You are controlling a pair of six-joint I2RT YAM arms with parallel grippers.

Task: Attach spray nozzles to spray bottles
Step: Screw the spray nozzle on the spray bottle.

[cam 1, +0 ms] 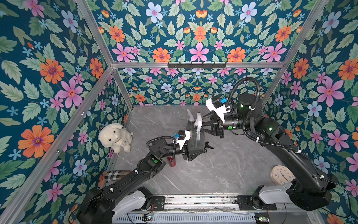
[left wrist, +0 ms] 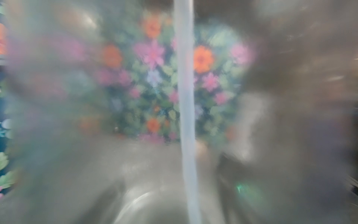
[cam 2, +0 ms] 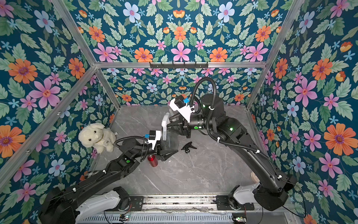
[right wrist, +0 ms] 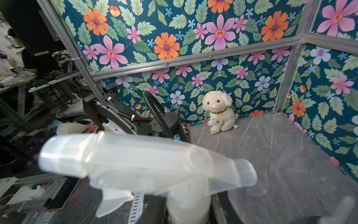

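Since the dip tube point(left wrist: 186, 97) of the white nozzle point(cam 1: 198, 118) hangs inside the grey bottle point(cam 1: 201, 140), the step in hand reads as seating and screwing down the collar. Item, grey bottle: upright near the middle of the table point(cam 1: 222, 170), clasped round its body by the left gripper point(cam 1: 197, 149), one finger in front, the other hidden behind; the left wrist view looks straight through its wall. Item, white nozzle: upright over the bottle's neck, with the right gripper point(cam 1: 202, 123) reaching from the side and its fingers closed on the nozzle just below the head; whether the collar sits fully on the thread cannot be told. Item, second whitish nozzle point(cam 1: 190, 115): just behind; what it stands on is hard to make out. Item, black nozzle point(cam 2: 188, 146): lying loose on the table beside the grey bottle. Item, red bottle point(cam 2: 153, 160): standing by the left wrist, no nozzle seen on it. Handling note: hold the nozzle plumb, press the collar down squarely before any turn, twist from the collar rather than the trigger head, and let the left grip resist the spin without squashing the soft wall. Risk: a tilted start would likely cross the thread.
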